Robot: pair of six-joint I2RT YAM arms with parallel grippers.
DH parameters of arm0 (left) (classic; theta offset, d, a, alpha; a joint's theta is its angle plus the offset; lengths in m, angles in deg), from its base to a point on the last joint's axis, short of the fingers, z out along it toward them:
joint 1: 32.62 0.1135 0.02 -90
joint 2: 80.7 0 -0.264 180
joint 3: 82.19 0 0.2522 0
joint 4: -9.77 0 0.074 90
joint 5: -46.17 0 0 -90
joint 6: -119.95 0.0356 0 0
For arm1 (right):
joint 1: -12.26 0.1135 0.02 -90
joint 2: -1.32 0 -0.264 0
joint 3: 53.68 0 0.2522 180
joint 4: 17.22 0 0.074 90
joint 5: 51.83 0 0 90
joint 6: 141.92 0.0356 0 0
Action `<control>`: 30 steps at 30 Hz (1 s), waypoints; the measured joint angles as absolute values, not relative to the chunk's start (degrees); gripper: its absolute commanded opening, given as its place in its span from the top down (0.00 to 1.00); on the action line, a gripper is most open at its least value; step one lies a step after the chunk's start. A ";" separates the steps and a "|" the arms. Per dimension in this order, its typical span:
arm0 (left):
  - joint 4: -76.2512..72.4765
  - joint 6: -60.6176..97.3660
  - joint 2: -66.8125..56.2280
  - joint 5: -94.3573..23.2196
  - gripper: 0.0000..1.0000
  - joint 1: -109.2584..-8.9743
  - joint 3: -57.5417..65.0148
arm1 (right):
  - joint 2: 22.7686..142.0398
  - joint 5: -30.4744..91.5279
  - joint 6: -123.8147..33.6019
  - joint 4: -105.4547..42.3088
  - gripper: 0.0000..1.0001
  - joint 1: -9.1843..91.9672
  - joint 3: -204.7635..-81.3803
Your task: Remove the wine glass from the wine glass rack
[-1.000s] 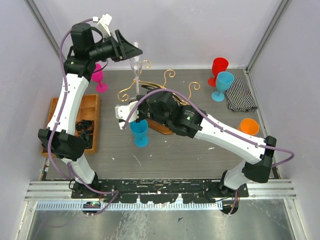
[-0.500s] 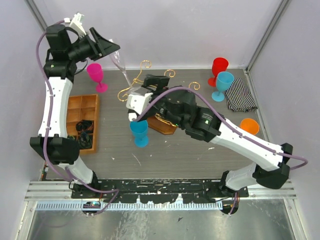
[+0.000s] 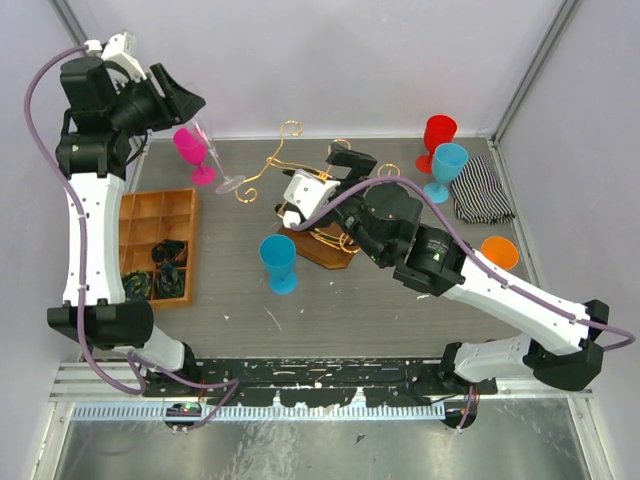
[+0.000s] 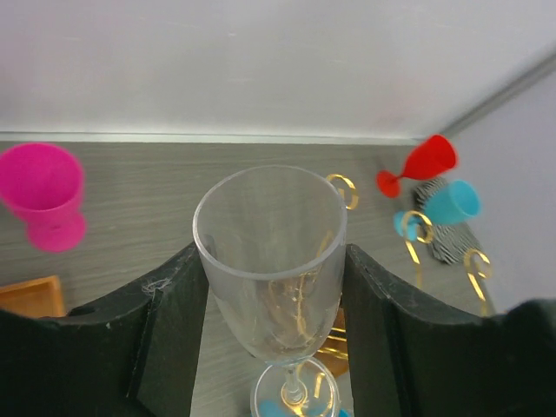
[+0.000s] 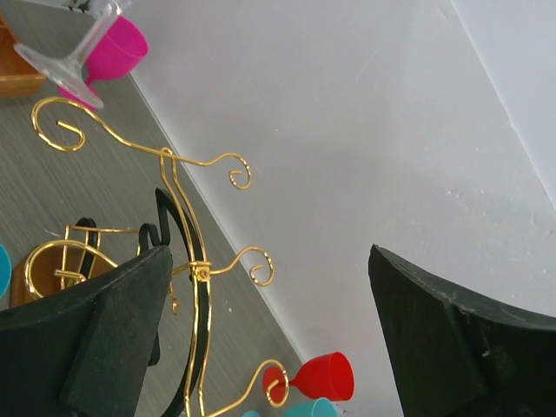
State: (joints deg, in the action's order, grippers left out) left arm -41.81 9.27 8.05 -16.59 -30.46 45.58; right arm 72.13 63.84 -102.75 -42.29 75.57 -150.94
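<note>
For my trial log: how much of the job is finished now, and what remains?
Done: the wine glass is off the wine glass rack, clear to its left. In hand: the left end effector is shut on its bowl, holding it tilted in the air; the right end effector is open by the rack's stem. Left: probably only setting the glass down.

Left end effector (image 3: 188, 112) has swung left and farther off, carrying the wine glass (image 3: 206, 146) clear of the wine glass rack (image 3: 330, 250). The glass is now tilted, just right of the pink goblet (image 3: 190, 148). Right end effector (image 3: 320, 188) has moved right and far, off the blue goblet (image 3: 279, 260), to over the rack.
</note>
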 measured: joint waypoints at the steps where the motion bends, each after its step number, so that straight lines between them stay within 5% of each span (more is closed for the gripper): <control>1: -42.49 10.21 7.92 -18.36 0.54 -30.49 45.58 | 71.98 64.17 -102.44 -42.09 0.00 75.40 -150.29; 12: -37.86 14.60 6.13 -33.55 0.56 -30.46 34.90 | 71.01 71.82 -91.89 -42.35 0.00 72.01 -147.31; 17: -29.40 15.43 6.02 -36.41 0.56 -31.05 25.06 | 74.18 76.34 -74.84 -53.81 0.00 63.90 -158.46; 23: -21.29 17.27 6.00 -40.72 0.54 -33.63 13.74 | 78.40 72.21 -55.23 -69.24 0.00 50.53 -173.24; 30: -11.63 18.88 5.91 -47.67 0.56 -36.91 6.31 | 80.22 64.25 -46.01 -76.36 0.00 45.87 -171.90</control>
